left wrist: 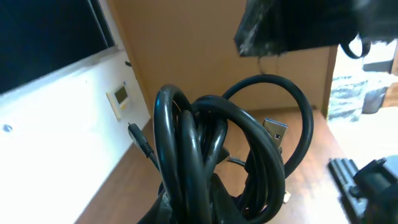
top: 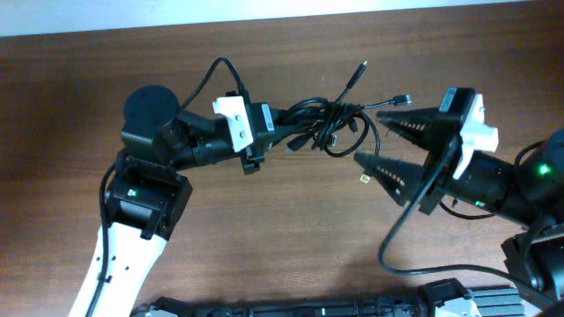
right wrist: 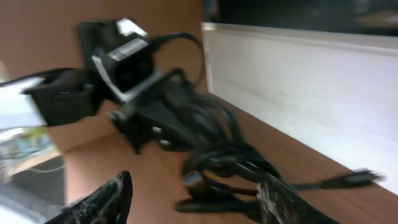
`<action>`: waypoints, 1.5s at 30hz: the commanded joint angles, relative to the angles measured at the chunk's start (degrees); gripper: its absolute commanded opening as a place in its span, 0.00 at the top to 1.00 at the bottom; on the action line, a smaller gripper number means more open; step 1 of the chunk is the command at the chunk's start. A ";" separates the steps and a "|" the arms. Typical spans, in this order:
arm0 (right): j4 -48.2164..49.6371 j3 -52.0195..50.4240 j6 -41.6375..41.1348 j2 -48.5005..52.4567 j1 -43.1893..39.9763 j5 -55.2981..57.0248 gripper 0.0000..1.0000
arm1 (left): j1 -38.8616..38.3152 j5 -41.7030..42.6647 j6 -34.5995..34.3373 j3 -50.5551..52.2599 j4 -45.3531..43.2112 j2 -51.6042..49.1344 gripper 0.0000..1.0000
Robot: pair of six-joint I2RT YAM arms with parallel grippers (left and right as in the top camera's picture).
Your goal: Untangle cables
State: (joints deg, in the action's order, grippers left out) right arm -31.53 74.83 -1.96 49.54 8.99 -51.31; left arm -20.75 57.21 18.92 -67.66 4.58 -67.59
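The cables (top: 330, 123) form a black tangled bundle raised over the middle of the brown table (top: 291, 220), with loose plug ends sticking out toward the far side and the right. My left gripper (top: 280, 123) is shut on the bundle's left end. In the left wrist view the looped cables (left wrist: 211, 155) fill the frame and hide the jaws; a silver plug (left wrist: 277, 130) shows behind them. My right gripper (top: 368, 136) stands open just right of the bundle, one finger on each side of a trailing loop, gripping nothing. Its wrist view shows the cables (right wrist: 230, 162) between and beyond its fingertips (right wrist: 106, 202).
A small light plug tip (top: 364, 179) hangs near the right gripper's near finger. The right arm's own thick wire (top: 392, 246) loops over the table at the right. A black rail (top: 308, 308) runs along the front edge. A white wall (right wrist: 298, 87) borders the table.
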 commanded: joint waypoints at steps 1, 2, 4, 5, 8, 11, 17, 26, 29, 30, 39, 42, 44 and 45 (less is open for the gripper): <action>1.18 0.39 -4.70 -0.31 -0.02 -5.27 0.37 | 0.24 0.00 3.98 -0.85 -0.72 1.18 1.00; 1.49 0.42 -6.69 -0.26 -0.02 -5.27 0.37 | 0.17 -0.90 3.98 -0.85 -1.01 0.96 1.00; 2.05 0.39 -10.45 0.00 0.00 -5.18 0.37 | -0.70 -1.99 3.96 -0.85 -2.10 0.90 1.00; 1.99 0.39 -12.24 0.50 0.00 -5.05 0.37 | -2.16 -2.05 3.96 -0.85 -3.78 0.90 1.00; 1.29 0.39 -15.10 2.60 0.00 -5.09 0.37 | -7.96 -12.07 3.93 -0.85 -6.73 0.90 1.00; 0.33 0.39 -15.10 3.87 0.00 -5.07 0.38 | -11.41 -17.70 3.96 -0.85 -7.96 0.90 1.00; -2.34 0.39 -15.06 5.60 0.00 -5.01 0.40 | -13.49 -22.49 3.89 -0.85 -10.36 0.92 1.00; -2.56 0.39 -15.04 5.75 -0.02 8.41 0.80 | -15.56 -20.68 3.93 -0.85 -7.10 0.98 1.00; -2.82 0.39 -14.99 5.75 -0.07 8.57 0.96 | -15.56 -22.69 3.93 -0.85 -7.28 0.98 1.00; -3.56 0.39 -14.86 5.75 -0.07 9.73 0.96 | -15.56 -22.88 3.93 -0.85 -7.45 0.98 1.00; -20.09 0.39 -14.88 5.42 -0.04 39.76 0.96 | -11.50 -50.64 3.89 -0.85 -7.26 4.98 1.00; -20.52 0.39 -14.86 5.42 -0.07 41.94 0.96 | -10.10 -57.70 3.91 -0.85 -7.19 6.05 1.00; -21.57 0.39 -14.86 5.42 -0.07 45.00 0.96 | -9.14 -60.85 3.91 -0.85 -7.08 6.99 1.00; -21.99 0.39 -14.86 5.42 -0.04 45.99 0.96 | -8.85 -61.92 3.91 -0.85 -7.06 7.23 1.00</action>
State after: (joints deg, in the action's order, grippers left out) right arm -50.02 75.55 -16.19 54.92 10.39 -20.25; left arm -34.52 11.84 23.03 -66.83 -0.12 -65.87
